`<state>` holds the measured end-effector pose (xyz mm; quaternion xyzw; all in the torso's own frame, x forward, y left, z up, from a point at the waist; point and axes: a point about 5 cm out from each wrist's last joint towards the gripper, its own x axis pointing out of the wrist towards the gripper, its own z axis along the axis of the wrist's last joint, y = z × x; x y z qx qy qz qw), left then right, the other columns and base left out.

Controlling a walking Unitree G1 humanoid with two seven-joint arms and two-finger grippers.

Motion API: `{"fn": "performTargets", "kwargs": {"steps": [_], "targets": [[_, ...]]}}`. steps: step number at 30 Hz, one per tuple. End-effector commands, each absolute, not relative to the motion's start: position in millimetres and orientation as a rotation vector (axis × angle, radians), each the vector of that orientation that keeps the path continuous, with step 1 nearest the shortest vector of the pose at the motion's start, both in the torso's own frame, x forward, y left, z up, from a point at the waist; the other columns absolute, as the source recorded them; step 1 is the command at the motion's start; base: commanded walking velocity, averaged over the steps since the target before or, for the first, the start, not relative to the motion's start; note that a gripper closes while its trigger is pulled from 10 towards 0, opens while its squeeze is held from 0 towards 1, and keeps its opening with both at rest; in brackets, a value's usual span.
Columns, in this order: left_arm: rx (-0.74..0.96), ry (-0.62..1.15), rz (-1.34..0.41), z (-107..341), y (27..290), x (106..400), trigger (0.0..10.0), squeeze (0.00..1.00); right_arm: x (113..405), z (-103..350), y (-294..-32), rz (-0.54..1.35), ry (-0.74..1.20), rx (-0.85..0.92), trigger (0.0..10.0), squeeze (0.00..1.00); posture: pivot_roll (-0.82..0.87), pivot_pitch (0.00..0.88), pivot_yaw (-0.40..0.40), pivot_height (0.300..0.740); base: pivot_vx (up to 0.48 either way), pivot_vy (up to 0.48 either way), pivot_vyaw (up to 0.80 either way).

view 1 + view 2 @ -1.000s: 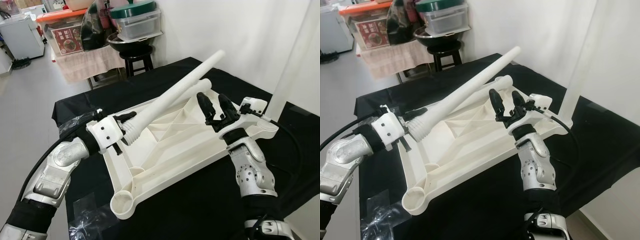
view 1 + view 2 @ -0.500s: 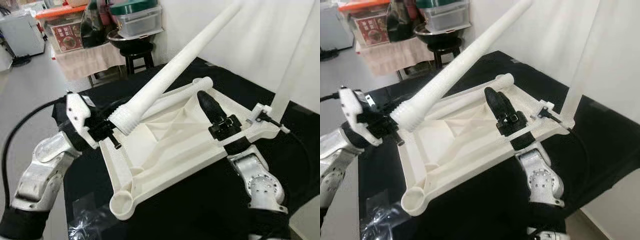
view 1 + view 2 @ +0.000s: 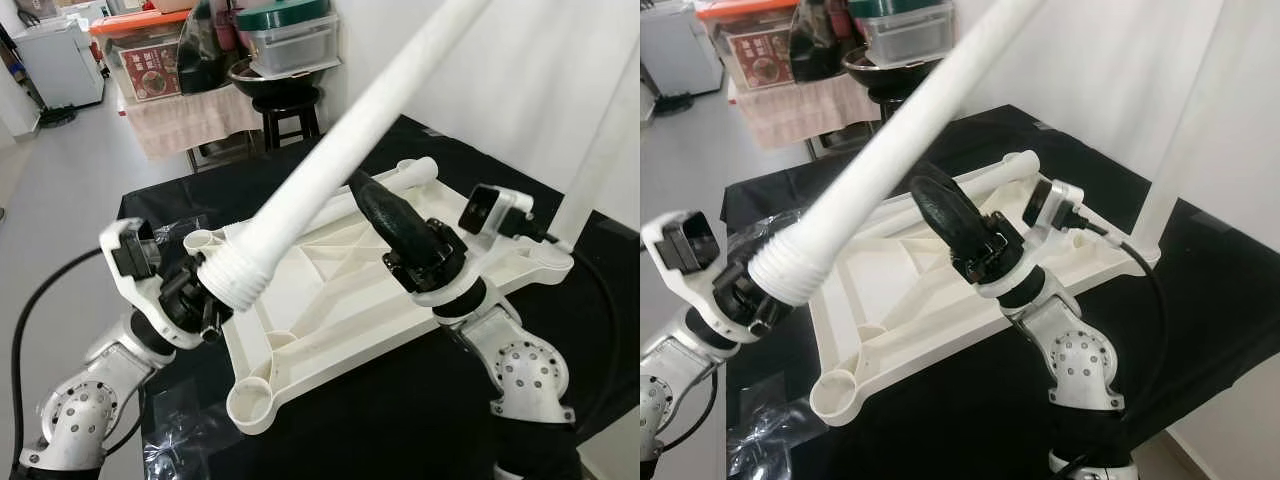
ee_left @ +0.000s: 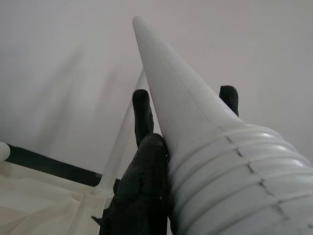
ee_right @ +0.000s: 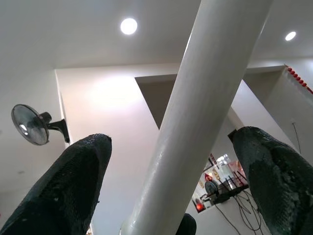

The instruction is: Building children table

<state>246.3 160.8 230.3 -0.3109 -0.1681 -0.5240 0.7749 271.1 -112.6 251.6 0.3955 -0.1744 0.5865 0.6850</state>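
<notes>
Left eye view: I hold the white table leg [image 3: 345, 150] in my left gripper [image 3: 200, 300], clamped on the ribbed, threaded end, approx. 8 o'clock of the frame. The leg's long axis runs from there up to approx. 1 o'clock and leaves the frame at the top; it is tilted, not upright, high over the tabletop frame [image 3: 330, 300]. This white frame lies upside down on the black cloth [image 3: 400, 400], w/ one round socket [image 3: 250, 400] at its near corner, approx. 6 o'clock, and another socket [image 3: 203, 240] just beside the threaded end.

Right gripper [image 3: 385, 210] points up under the leg's middle part. In the right wrist view its two fingers [image 5: 68, 186] stand apart w/ the leg [image 5: 195, 122] between them, and I see a gap on each side, so it is not clamped yet. In the left wrist view the black fingers [image 4: 142, 161] press on the leg [image 4: 205, 147] at the ribs.

My judgement: the coming move depends on bringing the threaded end down and the long axis to upright over a socket. The socket at the left corner is nearer to the left arm; the right arm is nearer to the shaft and can steady it.
</notes>
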Motion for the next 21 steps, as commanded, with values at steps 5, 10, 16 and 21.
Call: {"fn": "performTargets", "kwargs": {"steps": [5,10,16,21], "targets": [[-0.731,-0.309,-1.150,222.9,156.0,243.8,0.0,0.00,263.4,255.8,-98.7,1.428,-0.343,0.828,10.0,0.00,-0.09,0.000,0.044,0.740,0.000,0.000,0.00],[-0.687,-0.257,-1.220,217.7,145.4,238.1,0.0,0.00,272.4,245.8,-78.1,1.378,-0.242,0.744,10.0,0.00,-0.09,0.000,0.035,0.740,0.000,0.000,0.00],[-0.654,-0.205,-1.280,211.0,138.4,232.7,0.0,0.00,276.1,248.4,-67.4,1.399,-0.227,0.766,10.0,0.00,-0.08,0.000,0.026,0.740,0.000,0.000,0.00],[-0.651,-0.186,-1.285,205.9,137.3,231.0,0.0,0.00,277.2,253.6,-63.7,1.417,-0.244,0.801,10.0,0.00,-0.08,0.000,0.022,0.740,0.000,0.000,0.00]]}}
